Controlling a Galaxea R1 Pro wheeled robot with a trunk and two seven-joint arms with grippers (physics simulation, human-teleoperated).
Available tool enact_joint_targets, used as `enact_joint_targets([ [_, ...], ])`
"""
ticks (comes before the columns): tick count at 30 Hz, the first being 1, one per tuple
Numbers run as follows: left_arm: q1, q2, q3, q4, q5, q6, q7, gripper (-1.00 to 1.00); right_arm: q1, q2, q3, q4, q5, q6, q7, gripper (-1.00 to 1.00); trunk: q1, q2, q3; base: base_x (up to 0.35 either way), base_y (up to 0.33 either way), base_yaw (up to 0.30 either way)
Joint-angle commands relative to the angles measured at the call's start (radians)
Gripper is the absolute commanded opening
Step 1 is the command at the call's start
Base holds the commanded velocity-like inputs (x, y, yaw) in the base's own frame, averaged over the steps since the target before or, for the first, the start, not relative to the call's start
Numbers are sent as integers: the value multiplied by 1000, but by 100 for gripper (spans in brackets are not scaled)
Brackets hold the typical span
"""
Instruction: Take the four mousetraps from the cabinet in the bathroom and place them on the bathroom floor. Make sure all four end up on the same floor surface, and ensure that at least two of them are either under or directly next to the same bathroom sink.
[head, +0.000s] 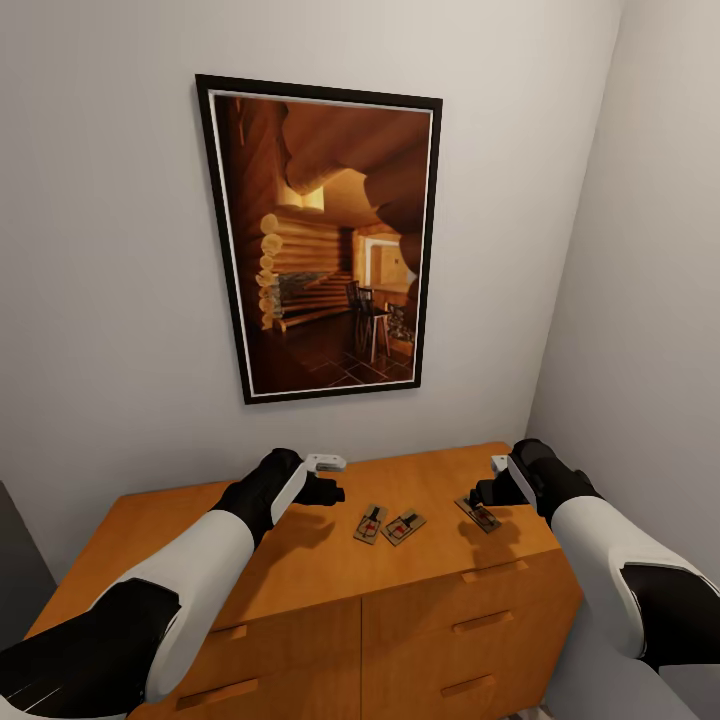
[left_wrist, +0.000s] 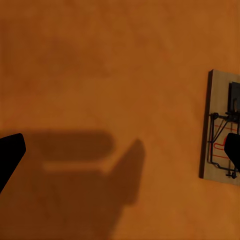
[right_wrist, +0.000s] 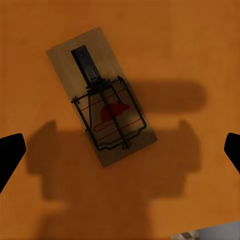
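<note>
on the cabinet (head: 300, 560) top, my right gripper (right_wrist: 120, 150) hangs open above the right mousetrap (right_wrist: 100, 115); descend centred, close across its narrow sides. left gripper (head: 325, 478): jaw state unclear.

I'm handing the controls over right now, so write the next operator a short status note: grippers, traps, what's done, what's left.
Left gripper: open, empty, hovering over the cabinet top, left of the traps.
Right gripper: open, empty, above the right-hand mousetrap, its fingers either side of it but not touching.
Three traps lie on the cabinet top: that one, plus a pair side by side in the middle. A fourth is not visible.
Done: nothing moved to the floor yet.
Left: grasp the traps, find the fourth, carry all to the bathroom floor, two by the sink.
</note>
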Motion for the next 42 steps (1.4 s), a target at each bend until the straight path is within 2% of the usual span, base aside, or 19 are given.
enact_joint_targets([
  [1,-1,1,-6,-1,5,4,2,100,-1,0,-5,-1,11,4,8,100,0,-1,-2,0,0,0],
  [42,-1,0,-5,-2,5,4,0,100,-1,0,-5,-1,11,4,7,100,0,-1,-2,0,0,0],
])
